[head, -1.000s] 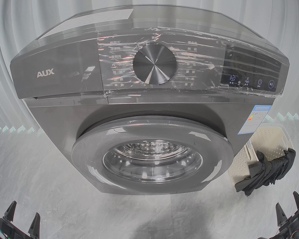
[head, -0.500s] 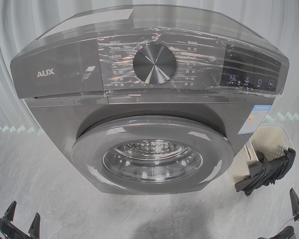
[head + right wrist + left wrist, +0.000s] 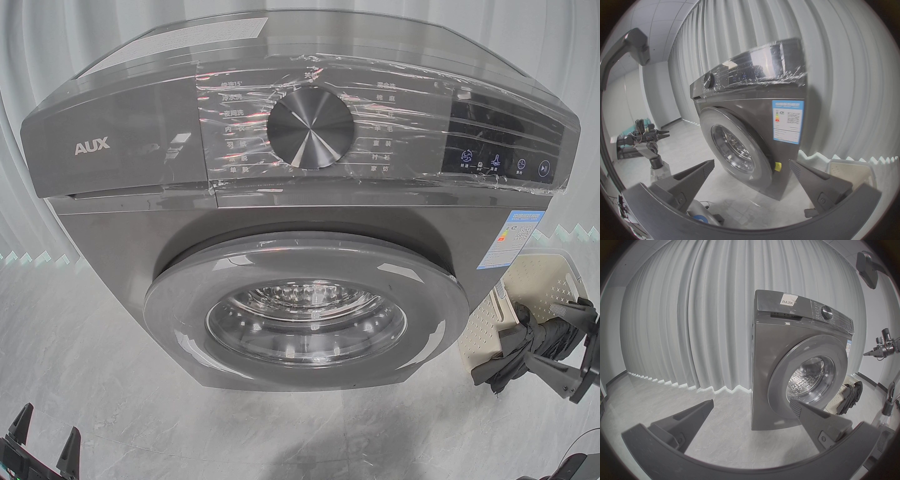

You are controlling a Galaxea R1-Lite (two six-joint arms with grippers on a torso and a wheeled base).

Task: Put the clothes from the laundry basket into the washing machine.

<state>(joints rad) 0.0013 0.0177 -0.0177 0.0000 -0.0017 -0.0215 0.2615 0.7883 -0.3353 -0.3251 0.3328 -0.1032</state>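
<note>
The grey washing machine [image 3: 300, 206] stands in front of me with its round door [image 3: 306, 312] shut; it also appears in the left wrist view [image 3: 800, 365] and the right wrist view [image 3: 750, 125]. To its right a cream laundry basket [image 3: 544, 278] sits on the floor with black clothes [image 3: 528, 350] draped over its front rim. My right gripper [image 3: 562, 342] hangs open in front of the clothes, above the floor. My left gripper [image 3: 44, 437] stays low at the front left, open and empty. The basket [image 3: 853, 172] lies beyond the right gripper [image 3: 751, 167].
Pale marble-look floor [image 3: 125, 375] spreads around the machine. White pleated curtains [image 3: 678, 318] close off the back. The basket is tucked against the machine's right side.
My right gripper has risen from the lower right corner to the level of the black clothes and turned sideways. The left gripper, basket and machine have not moved.
</note>
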